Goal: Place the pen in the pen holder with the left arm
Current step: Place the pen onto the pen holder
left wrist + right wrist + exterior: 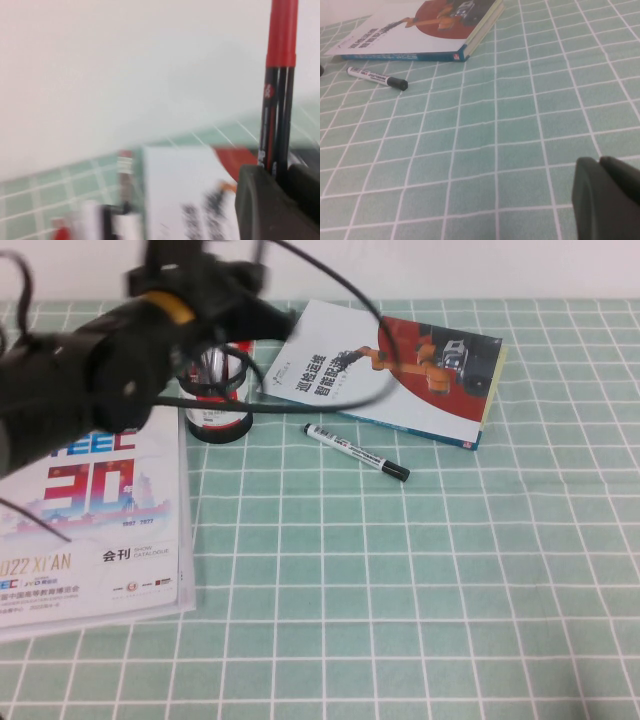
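1. The left arm (90,370) fills the upper left of the high view: a bulky, matte black body.
2. A yellow band rings the arm near its wrist end.
3. Loose black cables (330,300) loop off it toward the frame's upper middle.
4. The left gripper (282,192) shows thick, dark grey fingers (257,205), lower right of its wrist view.
5. The right gripper (600,165) shows similar dark, rounded fingers (615,200), lower right of its own view.

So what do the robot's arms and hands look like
The left arm is bulky and black, with a yellow-orange band near the wrist and loose black cables looping off it over the table. Its left hand has matte dark grey fingers. Of the right hand, only blocky dark grey fingers show.
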